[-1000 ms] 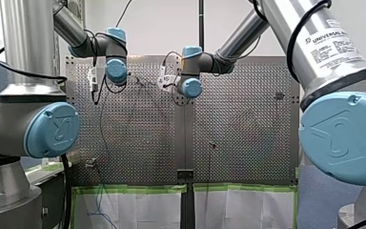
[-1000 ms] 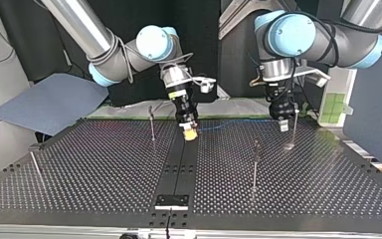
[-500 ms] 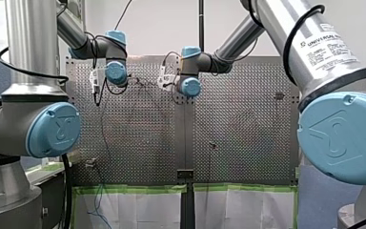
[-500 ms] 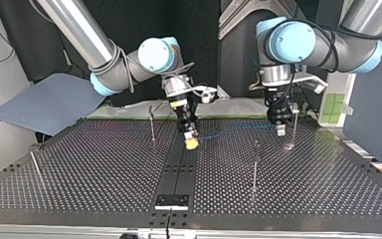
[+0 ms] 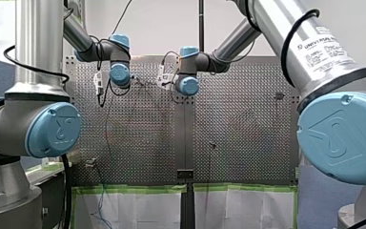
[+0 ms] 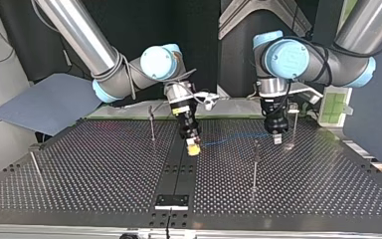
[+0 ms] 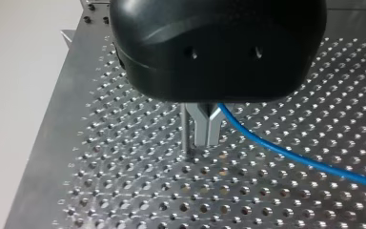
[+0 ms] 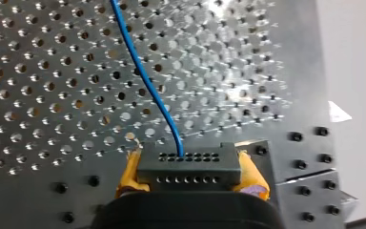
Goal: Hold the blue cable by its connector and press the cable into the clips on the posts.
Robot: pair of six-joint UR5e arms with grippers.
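My right gripper (image 8: 190,183) is shut, its yellow pads (image 8: 131,174) clamping the black connector (image 8: 190,164). The blue cable (image 8: 143,71) leaves the connector and runs ahead over the perforated table. In the top view that gripper (image 6: 193,148) hangs low over the table's middle seam. From there the blue cable (image 6: 234,137) stretches to my left gripper (image 6: 277,139) at the right. In the left wrist view, my left gripper (image 7: 205,136) has its metal fingers shut on the blue cable (image 7: 290,155), right beside a thin post (image 7: 185,133).
Thin posts stand on the table (image 6: 104,169): one behind my right gripper (image 6: 151,122), one in front of my left gripper (image 6: 255,164), one beside it (image 6: 294,124), one at the left edge (image 6: 34,167). A blue-grey sheet (image 6: 49,102) lies beyond the table.
In the top view both grippers have come toward the near edge. My left gripper has also drifted slightly toward my right one. The cable between them has moved along with them.
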